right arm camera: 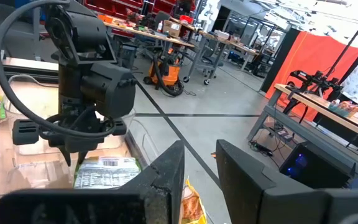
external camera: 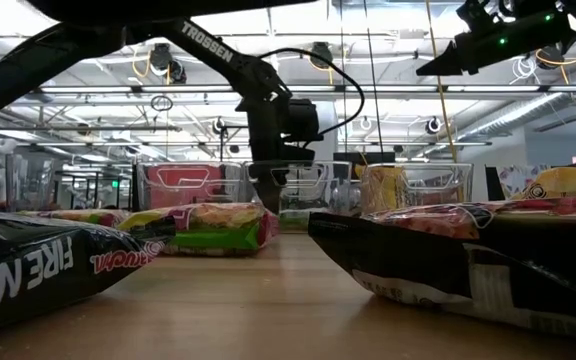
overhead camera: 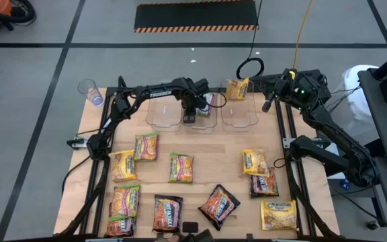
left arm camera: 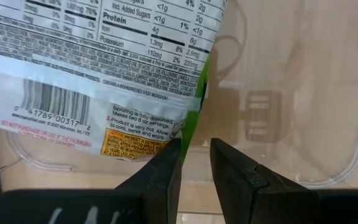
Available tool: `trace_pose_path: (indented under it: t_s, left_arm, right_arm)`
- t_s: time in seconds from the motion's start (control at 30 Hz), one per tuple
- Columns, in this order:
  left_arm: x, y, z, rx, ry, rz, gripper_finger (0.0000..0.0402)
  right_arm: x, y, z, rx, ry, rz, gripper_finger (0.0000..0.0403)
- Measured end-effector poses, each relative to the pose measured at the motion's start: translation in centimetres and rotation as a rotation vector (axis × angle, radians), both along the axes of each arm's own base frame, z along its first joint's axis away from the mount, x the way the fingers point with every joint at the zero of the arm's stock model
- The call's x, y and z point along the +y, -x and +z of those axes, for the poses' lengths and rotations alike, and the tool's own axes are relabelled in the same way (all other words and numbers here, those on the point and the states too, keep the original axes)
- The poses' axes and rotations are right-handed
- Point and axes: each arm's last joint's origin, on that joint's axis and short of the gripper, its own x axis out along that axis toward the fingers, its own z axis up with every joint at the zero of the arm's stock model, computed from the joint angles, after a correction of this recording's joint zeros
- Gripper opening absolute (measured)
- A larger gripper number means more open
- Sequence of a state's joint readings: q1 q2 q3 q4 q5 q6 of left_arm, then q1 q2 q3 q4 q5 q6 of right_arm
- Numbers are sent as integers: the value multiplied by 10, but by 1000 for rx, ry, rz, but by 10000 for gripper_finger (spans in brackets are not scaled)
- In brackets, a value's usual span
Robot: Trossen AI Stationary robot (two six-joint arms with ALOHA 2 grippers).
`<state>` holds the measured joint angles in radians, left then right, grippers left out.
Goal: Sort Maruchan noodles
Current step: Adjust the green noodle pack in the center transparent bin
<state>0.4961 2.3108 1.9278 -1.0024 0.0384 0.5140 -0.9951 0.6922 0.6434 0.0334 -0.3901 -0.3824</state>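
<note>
On the left of the tabletop (overhead camera: 200, 151), yellow, green-edged and dark Maruchan noodles (overhead camera: 181, 167) lie scattered, unsorted. The left pincer (overhead camera: 189, 115) hangs over the middle clear bin (overhead camera: 195, 125) at the far edge, fingers (left arm camera: 164, 171) slightly apart and released, a green-edged packet (left arm camera: 92, 68) lying label-down just beneath it. I judge this the drop step: to do it well, the pincer should rise straight up so no finger snags the crinkly edge, leaving the packet flat inside the bin. Its back reads "Potassium", "Protein" and barcode digits "41789 00317"; the arm bears "TROSSEN". Further right, the right pincer (overhead camera: 272, 94) waits raised near a yellow packet (overhead camera: 238, 88) at the right bin (overhead camera: 240, 117), fingers parted, holding nothing.
</note>
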Motion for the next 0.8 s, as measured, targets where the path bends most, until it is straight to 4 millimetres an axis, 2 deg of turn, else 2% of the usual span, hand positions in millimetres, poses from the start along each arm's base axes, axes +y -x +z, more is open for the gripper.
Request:
trace_pose_path:
  t_s: [0.8]
  left_arm:
    - [0,-2,0,-22,6,3,93]
  right_arm:
    - [0,0,0,-2,-3,0,89]
